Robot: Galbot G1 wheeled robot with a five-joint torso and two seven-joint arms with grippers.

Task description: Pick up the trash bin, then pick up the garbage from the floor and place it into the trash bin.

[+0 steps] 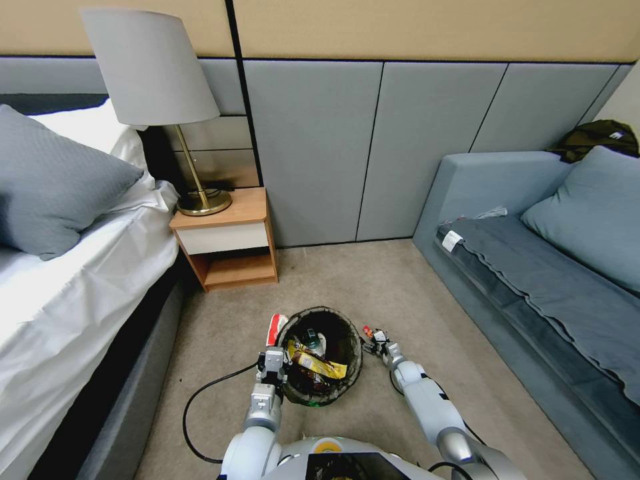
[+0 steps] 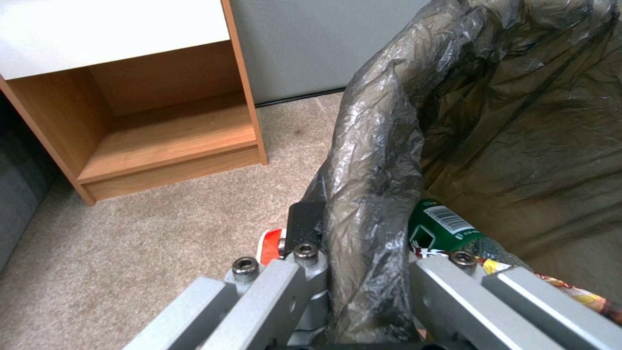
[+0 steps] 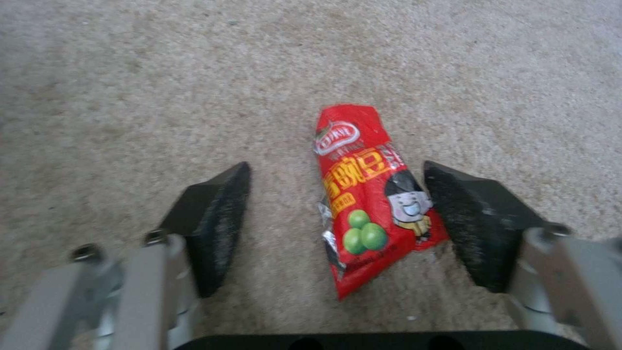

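So the left gripper was clamped on the bagged rim of the trash bin, already holding wrappers. The right gripper hung low over the carpet, jaws wide apart, red snack wrapper lying between its fingers.

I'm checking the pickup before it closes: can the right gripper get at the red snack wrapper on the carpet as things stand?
Probably yes. The right gripper is open, low over the carpet, with the red snack wrapper lying between its fingers and nothing covering it. The left gripper is shut on the trash bin rim.
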